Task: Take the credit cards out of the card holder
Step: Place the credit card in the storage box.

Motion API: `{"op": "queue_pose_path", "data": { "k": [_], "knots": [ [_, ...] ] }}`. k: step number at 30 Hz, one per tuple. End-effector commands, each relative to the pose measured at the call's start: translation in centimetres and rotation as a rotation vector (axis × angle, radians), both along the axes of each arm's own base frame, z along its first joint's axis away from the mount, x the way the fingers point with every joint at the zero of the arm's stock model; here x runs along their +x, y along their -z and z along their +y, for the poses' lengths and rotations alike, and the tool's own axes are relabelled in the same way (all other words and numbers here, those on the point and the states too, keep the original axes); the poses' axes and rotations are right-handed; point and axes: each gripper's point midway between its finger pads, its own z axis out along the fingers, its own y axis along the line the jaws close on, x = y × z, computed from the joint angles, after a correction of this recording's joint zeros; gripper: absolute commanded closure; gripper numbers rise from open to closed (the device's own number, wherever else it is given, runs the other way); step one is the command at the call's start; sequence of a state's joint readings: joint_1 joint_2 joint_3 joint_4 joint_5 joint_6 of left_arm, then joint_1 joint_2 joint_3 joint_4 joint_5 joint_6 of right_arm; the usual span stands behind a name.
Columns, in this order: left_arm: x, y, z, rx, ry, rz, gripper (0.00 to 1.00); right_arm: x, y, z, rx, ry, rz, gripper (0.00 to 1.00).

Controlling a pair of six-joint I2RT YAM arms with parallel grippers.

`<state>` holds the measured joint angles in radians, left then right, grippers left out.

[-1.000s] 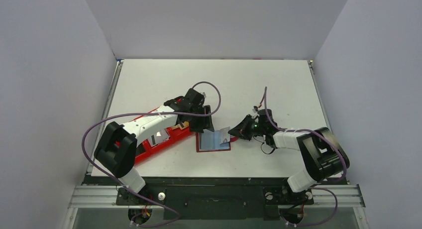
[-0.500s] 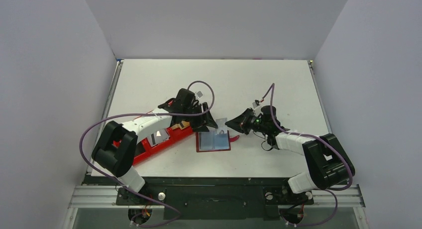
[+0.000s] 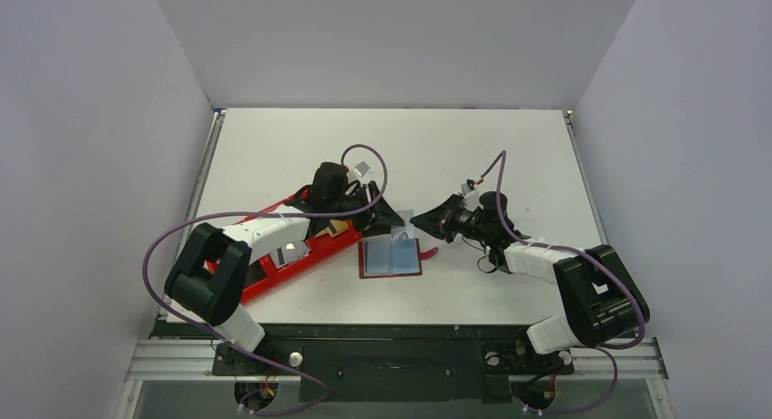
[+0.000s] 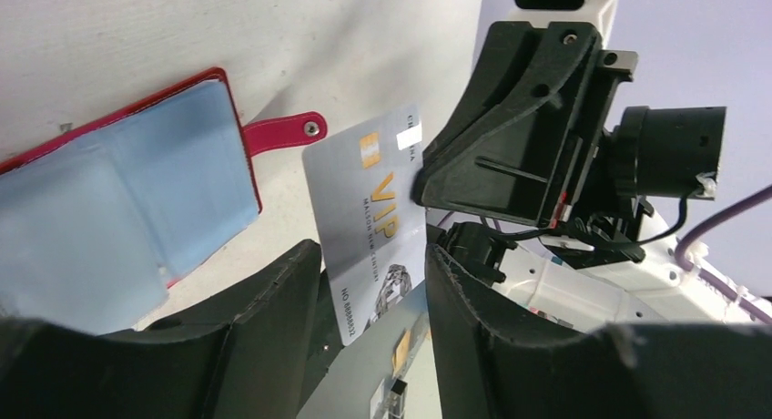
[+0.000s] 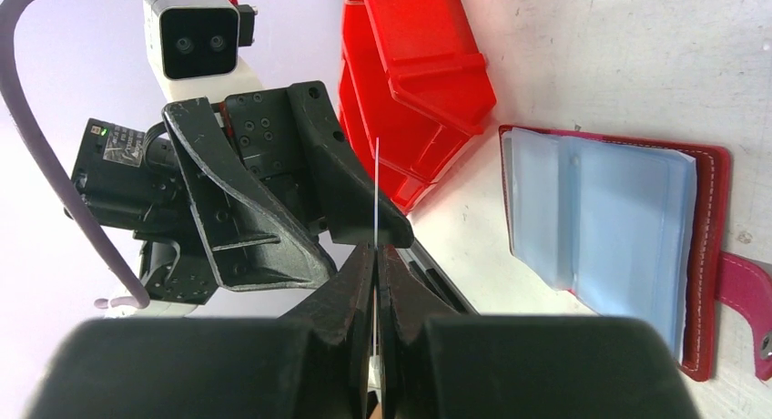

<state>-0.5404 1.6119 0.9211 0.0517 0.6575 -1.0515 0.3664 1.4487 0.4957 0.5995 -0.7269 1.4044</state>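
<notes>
The card holder [image 3: 391, 258] lies open on the table, its pale blue sleeves [image 4: 118, 209] facing up and its red strap tab [image 4: 282, 132] pointing right. My right gripper [image 5: 376, 255] is shut on a silver credit card [image 4: 364, 219] and holds it in the air above the holder's far edge. In the right wrist view that card [image 5: 376, 191] shows edge-on as a thin line. My left gripper [image 4: 371, 282] is open, and the card's free end reaches in between its fingers. I cannot tell whether they touch it.
The red compartment tray [image 3: 273, 273] lies under my left arm, left of the holder. A silver card [image 3: 291, 250] and a tan one [image 3: 335, 228] lie in it. Both grippers meet tip to tip above the holder. White table stretches behind them.
My right gripper has lifted the silver card up, above the holder. My left gripper has swung right toward it, and its fingers now stand on either side of the card.
</notes>
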Motion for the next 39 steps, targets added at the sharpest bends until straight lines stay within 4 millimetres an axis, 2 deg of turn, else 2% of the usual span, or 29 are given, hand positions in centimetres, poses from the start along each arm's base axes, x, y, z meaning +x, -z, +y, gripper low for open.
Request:
{"op": "queue_pose_path", "data": {
  "k": [1, 9, 13, 15, 17, 18, 19, 21, 24, 26, 30, 33, 38, 39],
  "knots": [
    [0.4, -3.4, -0.7, -0.129, 0.014, -0.063, 0.58, 0.7, -3.5, 0.6, 0.059, -0.014, -0.112, 1.00],
    [0.4, -3.7, -0.9, -0.162, 0.013, -0.058, 0.77, 0.5, -3.4, 0.8, 0.057, -0.022, -0.115, 1.00],
    [0.3, -3.5, -0.9, -0.162, 0.015, -0.055, 0.96, 0.5, -3.4, 0.9, 0.054, -0.026, -0.117, 1.00],
    [0.3, -3.5, -0.9, -0.157, 0.012, -0.053, 1.00, 0.4, -3.3, 0.9, 0.047, -0.029, -0.117, 1.00],
    [0.3, -3.3, -0.8, -0.146, 0.010, -0.053, 1.00, 0.3, -3.3, 1.1, 0.038, -0.037, -0.118, 1.00],
    [0.3, -3.3, -0.7, -0.137, 0.008, -0.061, 1.00, 0.4, -3.3, 1.2, 0.027, -0.043, -0.121, 0.96],
    [0.2, -3.1, -0.6, -0.127, 0.006, -0.055, 1.00, 0.3, -3.4, 1.2, 0.021, -0.045, -0.124, 0.83],
    [0.2, -3.0, -0.4, -0.105, 0.003, -0.059, 1.00, 0.3, -3.3, 1.1, -0.015, -0.043, -0.129, 0.66],
    [0.3, -2.8, 0.1, -0.064, -0.004, -0.079, 1.00, 0.5, -2.1, 0.4, -0.139, -0.031, -0.122, 0.51],
    [0.3, -2.9, 0.4, -0.041, -0.009, -0.095, 1.00, 0.6, -1.8, -0.3, -0.209, -0.020, -0.131, 0.46],
    [-0.1, -2.7, 2.0, 0.056, -0.026, -0.101, 1.00, 0.6, -1.8, -1.3, -0.298, -0.007, -0.146, 0.43],
    [0.4, -3.3, 3.7, 0.129, -0.065, -0.151, 1.00, 0.6, -1.5, -1.8, -0.343, -0.002, -0.144, 0.43],
    [0.3, -4.2, 7.9, 0.267, -0.169, -0.181, 1.00, 0.8, -1.1, -2.2, -0.376, 0.006, -0.143, 0.43],
    [0.8, -4.3, 8.9, 0.316, -0.201, -0.206, 1.00, 0.7, -1.1, -2.2, -0.377, 0.006, -0.143, 0.43]
  ]
}}
